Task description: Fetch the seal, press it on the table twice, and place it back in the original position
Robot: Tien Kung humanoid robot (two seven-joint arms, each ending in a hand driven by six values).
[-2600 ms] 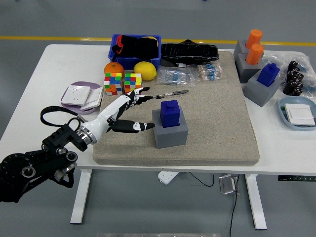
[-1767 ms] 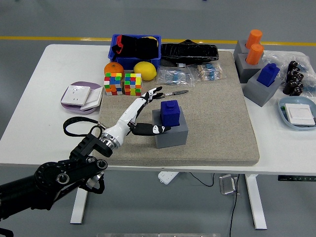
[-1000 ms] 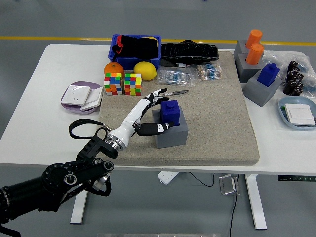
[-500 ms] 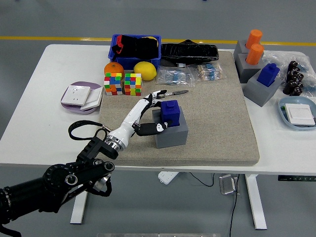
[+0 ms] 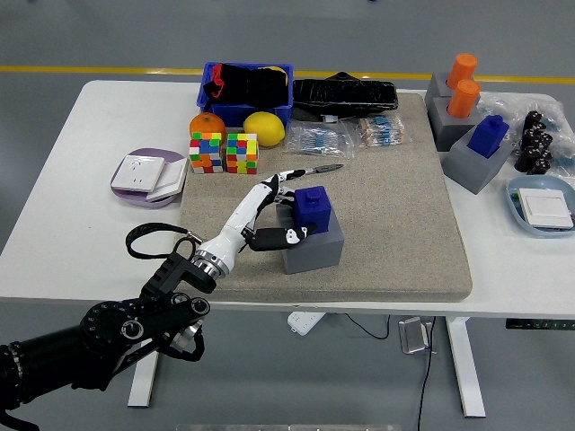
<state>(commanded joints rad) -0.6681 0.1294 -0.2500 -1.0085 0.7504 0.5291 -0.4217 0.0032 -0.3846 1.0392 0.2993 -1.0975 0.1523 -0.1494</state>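
We are reaching our left hand (image 5: 274, 208) in from the lower left over the tan mat (image 5: 395, 215). Its fingers (image 5: 286, 178) and thumb are clamping the blue seal (image 5: 314, 206), which is tilting slightly as it is sitting in its grey holder (image 5: 314, 245) near the mat's middle. 2 colourful puzzle cubes (image 5: 223, 152) are lying just beyond.

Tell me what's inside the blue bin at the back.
The blue bin holds bunched black material with red and yellow bits showing; anything beneath it is covered.
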